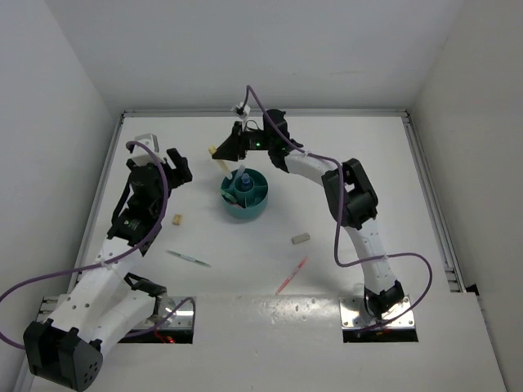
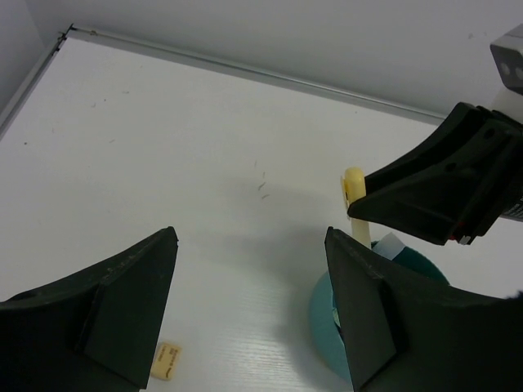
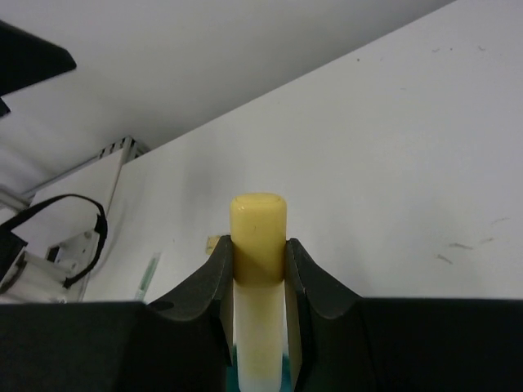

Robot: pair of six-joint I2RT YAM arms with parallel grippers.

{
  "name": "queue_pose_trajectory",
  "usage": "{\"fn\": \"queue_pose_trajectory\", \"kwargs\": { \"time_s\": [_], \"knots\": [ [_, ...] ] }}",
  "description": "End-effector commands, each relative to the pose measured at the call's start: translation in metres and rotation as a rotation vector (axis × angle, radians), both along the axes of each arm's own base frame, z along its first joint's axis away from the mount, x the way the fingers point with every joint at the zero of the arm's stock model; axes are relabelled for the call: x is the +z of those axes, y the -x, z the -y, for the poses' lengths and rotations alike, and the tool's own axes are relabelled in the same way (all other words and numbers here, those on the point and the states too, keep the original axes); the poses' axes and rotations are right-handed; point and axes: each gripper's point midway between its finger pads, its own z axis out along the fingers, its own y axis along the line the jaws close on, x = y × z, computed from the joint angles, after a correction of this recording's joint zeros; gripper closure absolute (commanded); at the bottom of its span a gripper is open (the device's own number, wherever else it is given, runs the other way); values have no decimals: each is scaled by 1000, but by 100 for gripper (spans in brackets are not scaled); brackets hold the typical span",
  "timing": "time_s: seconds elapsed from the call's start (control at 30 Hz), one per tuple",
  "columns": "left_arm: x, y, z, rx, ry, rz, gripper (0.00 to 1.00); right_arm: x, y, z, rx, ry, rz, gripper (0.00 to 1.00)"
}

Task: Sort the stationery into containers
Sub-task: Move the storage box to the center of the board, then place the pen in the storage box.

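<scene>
My right gripper [image 1: 221,153] is shut on a yellow stick [image 1: 222,169] and holds it just above the left rim of the round teal tub [image 1: 260,207]. In the right wrist view the stick [image 3: 258,233] stands between the jaws of the right gripper [image 3: 258,249]. A blue-capped bottle [image 1: 242,179] stands in the tub. My left gripper [image 1: 167,167] is open and empty, left of the tub. In the left wrist view the left gripper [image 2: 249,238] has the tub [image 2: 325,320] and the stick [image 2: 354,189] to its right.
Loose on the table are a tan block [image 1: 176,219], which also shows in the left wrist view [image 2: 165,361], a grey block [image 1: 301,238], a white pen [image 1: 188,259] and a red pen [image 1: 292,275]. White walls close in the table on three sides.
</scene>
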Motion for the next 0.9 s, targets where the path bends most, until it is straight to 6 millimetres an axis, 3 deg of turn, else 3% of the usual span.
{"fn": "queue_pose_trajectory", "kwargs": {
  "time_s": [0.0,0.87],
  "knots": [
    [10,-3,-1,-2,-2,31,21,16,9,8,115,-90,117,100],
    [4,-6,2,-11,-6,13,21,-33,19,18,213,-153,143,100]
  ]
}}
